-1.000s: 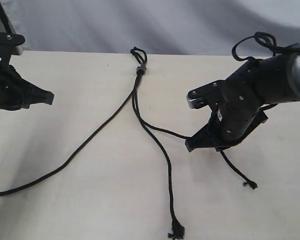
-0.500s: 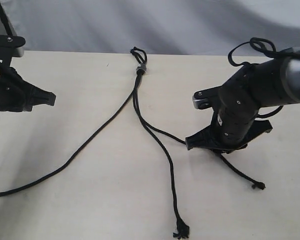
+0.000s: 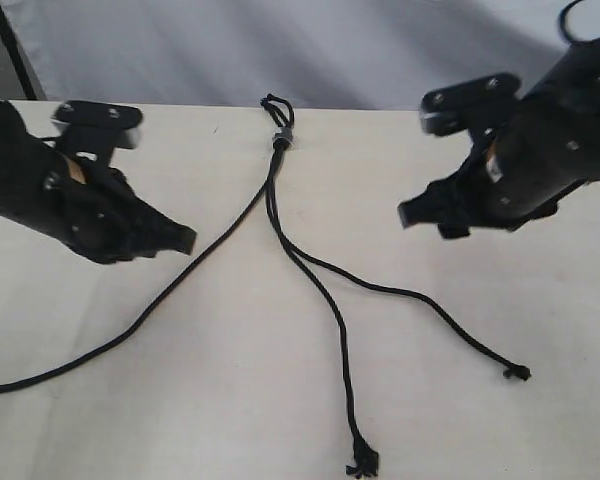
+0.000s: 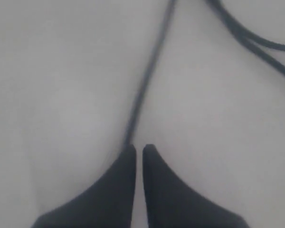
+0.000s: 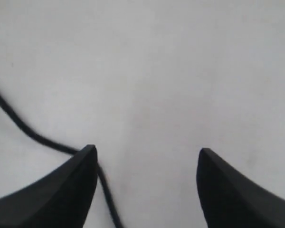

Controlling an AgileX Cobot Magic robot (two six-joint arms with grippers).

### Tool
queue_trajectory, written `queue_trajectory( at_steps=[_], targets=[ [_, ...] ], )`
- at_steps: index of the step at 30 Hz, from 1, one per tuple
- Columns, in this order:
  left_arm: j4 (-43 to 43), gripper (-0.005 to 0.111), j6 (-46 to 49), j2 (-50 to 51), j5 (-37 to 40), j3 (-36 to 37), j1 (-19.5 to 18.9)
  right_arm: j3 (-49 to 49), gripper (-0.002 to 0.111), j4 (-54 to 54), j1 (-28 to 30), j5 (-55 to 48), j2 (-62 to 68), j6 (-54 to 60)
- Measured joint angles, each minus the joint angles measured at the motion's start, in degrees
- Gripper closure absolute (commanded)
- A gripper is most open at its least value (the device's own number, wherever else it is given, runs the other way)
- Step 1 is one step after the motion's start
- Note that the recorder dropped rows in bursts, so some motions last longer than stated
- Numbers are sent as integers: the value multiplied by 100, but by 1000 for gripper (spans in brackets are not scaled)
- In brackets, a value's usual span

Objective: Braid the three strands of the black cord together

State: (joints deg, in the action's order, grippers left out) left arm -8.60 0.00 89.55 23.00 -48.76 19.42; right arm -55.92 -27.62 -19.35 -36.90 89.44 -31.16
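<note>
Tool on right (image 5: 147, 152) hovers spread above cord (image 3: 279, 142).

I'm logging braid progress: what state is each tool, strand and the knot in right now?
left tool: jaws nearly shut, holding nothing
right tool: jaws wide open, empty
left strand: loose on the table, unbraided
middle strand: loose on the table, unbraided
right strand: loose on the table, unbraided
knot: tied, joining all three strands
</note>
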Motion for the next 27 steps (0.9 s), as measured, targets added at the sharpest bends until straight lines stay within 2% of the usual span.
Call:
queue_trajectory(
  at_steps=[5, 7, 10, 15, 22, 27],
  targets=[
    [-175, 60, -137, 209, -200, 0, 1261, 0, 50, -438, 542, 252, -1022, -425],
    [-213, 57, -308, 418, -304, -58, 1667, 0, 50, -476, 770, 345, -1273, -511],
    [-222, 57, -535, 827, -291, -430, 2076, 90, 50, -490, 973, 470, -1414, -558],
    [-238, 57, -685, 1683, 330, -1398, 2444, 411, 50, -477, 1058, 1175, -1424, -589],
    [-238, 57, -1126, 2700, 1184, -2516, 2504, 447, 50, -477, 1058, 1435, -1424, -595],
    [-238, 57, -1395, 3021, 1439, -2992, 2504, 447, 50, -477, 1058, 1435, -1424, -609]
  ],
)
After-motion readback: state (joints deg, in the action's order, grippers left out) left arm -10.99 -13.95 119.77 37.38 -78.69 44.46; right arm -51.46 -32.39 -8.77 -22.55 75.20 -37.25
